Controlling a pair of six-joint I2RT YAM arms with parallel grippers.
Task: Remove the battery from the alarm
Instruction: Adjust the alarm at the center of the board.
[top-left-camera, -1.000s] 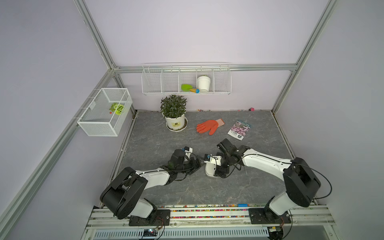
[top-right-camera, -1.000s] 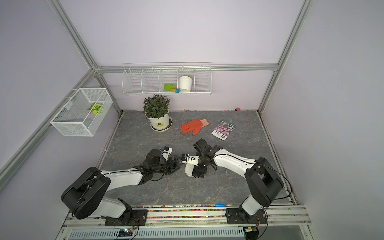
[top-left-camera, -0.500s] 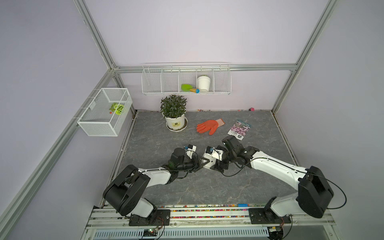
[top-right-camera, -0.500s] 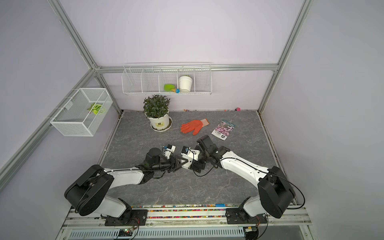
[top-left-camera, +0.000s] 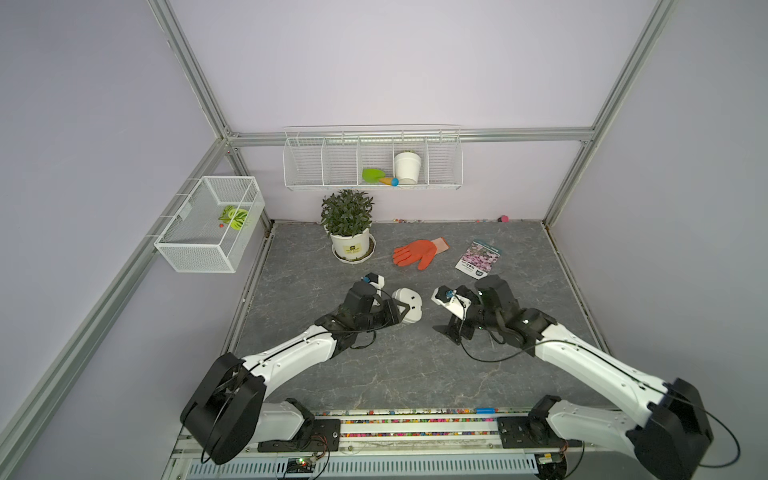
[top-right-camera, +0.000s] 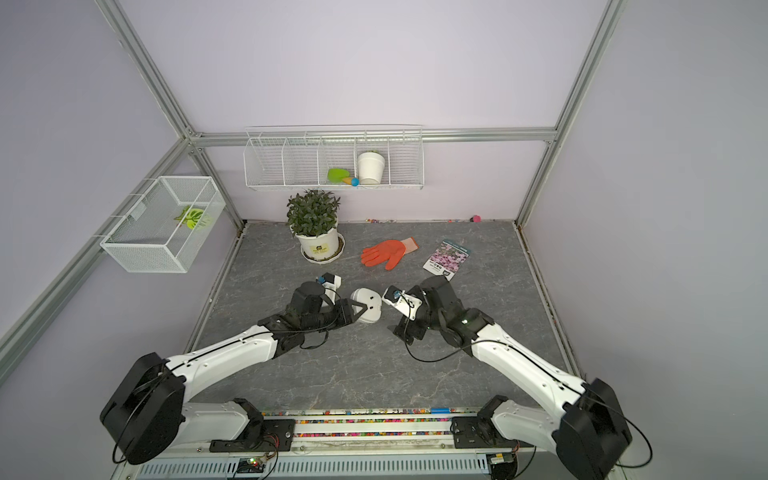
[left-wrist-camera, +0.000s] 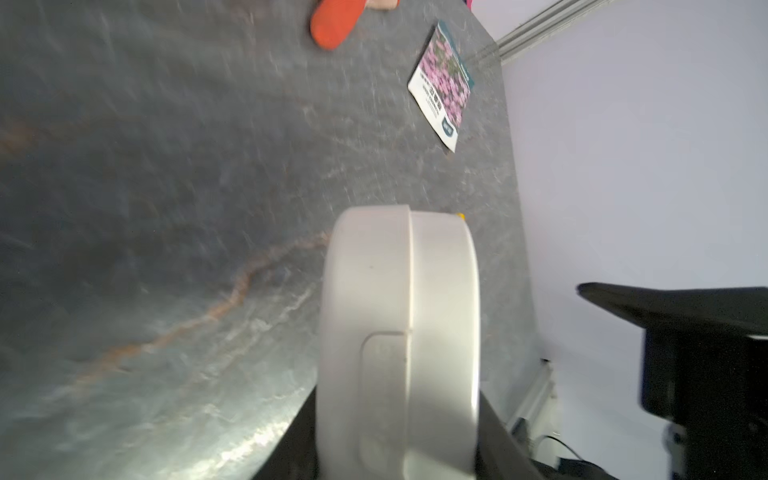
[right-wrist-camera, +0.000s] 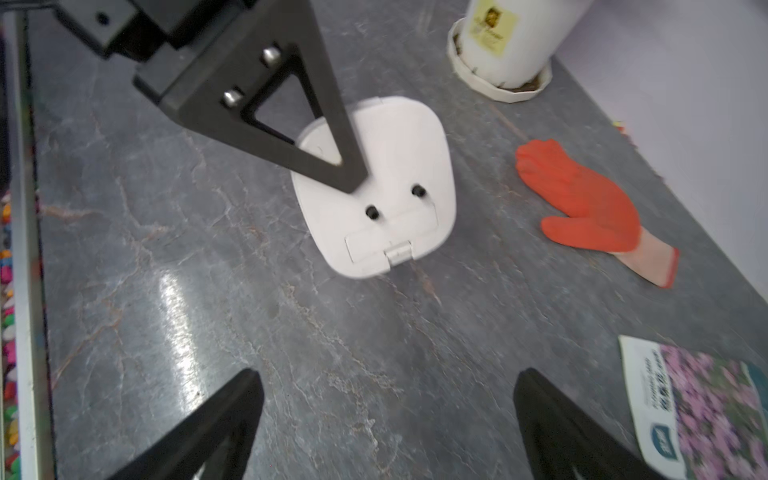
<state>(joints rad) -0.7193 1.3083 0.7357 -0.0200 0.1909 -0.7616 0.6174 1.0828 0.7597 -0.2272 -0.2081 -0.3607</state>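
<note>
The alarm (top-left-camera: 410, 305) (top-right-camera: 369, 306) is a white rounded-square clock, held on edge near the table's middle. My left gripper (top-left-camera: 402, 312) (left-wrist-camera: 399, 436) is shut on it, one finger on each flat face. In the right wrist view the alarm's (right-wrist-camera: 374, 199) plain back shows, with two small dark knobs and a closed cover with a latch. One of the left gripper's fingers (right-wrist-camera: 291, 116) lies across that back. The battery is hidden. My right gripper (top-left-camera: 451, 332) (right-wrist-camera: 386, 424) stands open and empty, a short way to the right of the alarm and apart from it.
A potted plant (top-left-camera: 348, 232), an orange glove (top-left-camera: 417, 253) and a seed packet (top-left-camera: 478, 257) lie at the back of the grey table (top-left-camera: 374, 365). A wire shelf (top-left-camera: 372, 160) and a wire basket (top-left-camera: 210, 224) hang on the walls.
A second ago my right gripper had the alarm and the left stood open. The left has since shut on the alarm, and the right has let go and drawn back to the right.
</note>
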